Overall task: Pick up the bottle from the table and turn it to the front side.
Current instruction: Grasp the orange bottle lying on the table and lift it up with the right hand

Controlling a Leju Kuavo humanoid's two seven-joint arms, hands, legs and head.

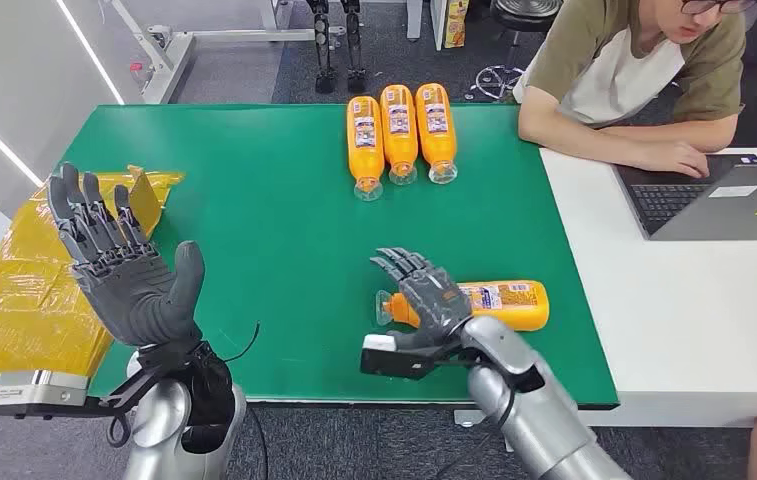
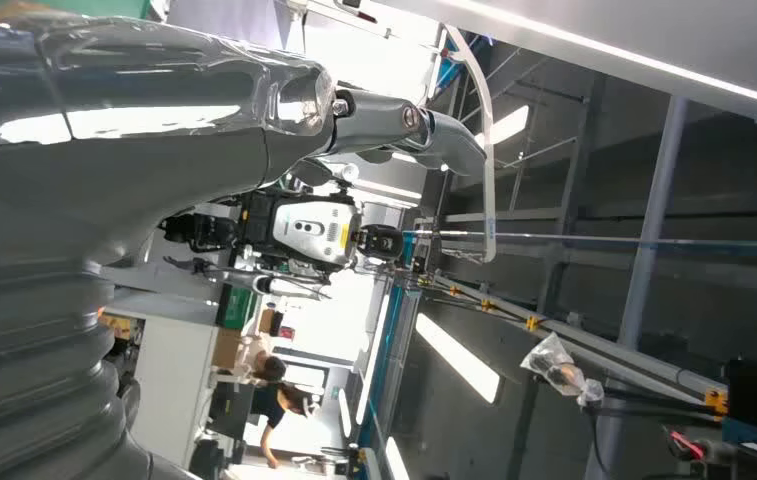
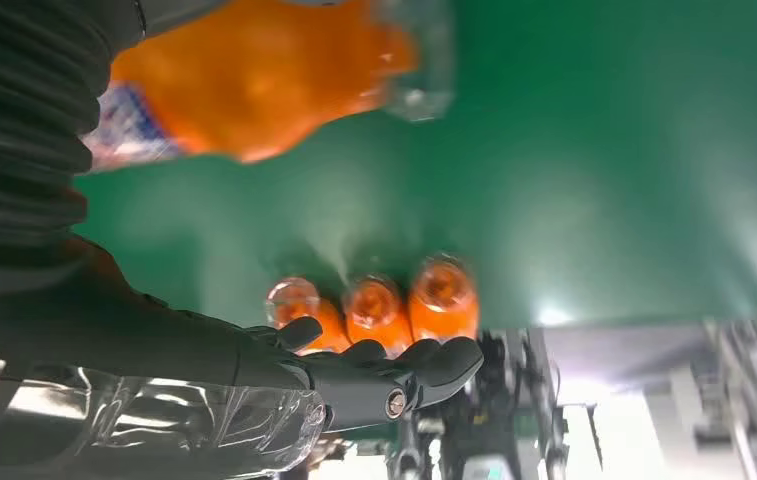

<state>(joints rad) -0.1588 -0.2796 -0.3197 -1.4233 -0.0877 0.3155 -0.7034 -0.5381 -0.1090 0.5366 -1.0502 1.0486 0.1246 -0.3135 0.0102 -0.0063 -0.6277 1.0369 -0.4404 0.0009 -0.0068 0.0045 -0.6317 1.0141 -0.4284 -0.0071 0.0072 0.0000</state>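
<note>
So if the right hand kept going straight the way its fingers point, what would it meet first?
Probably nothing nearby: the right hand lies over the lying orange bottle, fingers aimed across bare green table. The row of three orange bottles sits further off, slightly aside; depth is unclear.

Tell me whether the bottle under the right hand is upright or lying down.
Lying down: the bottle rests lengthwise on the green table, under the right hand.

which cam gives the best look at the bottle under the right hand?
Head view: the bottle lies on its side on the green table, label readable, neck partly covered by the right hand. Right wrist view shows it close, blurred and cropped. Left wrist view faces the ceiling and room instead.
</note>
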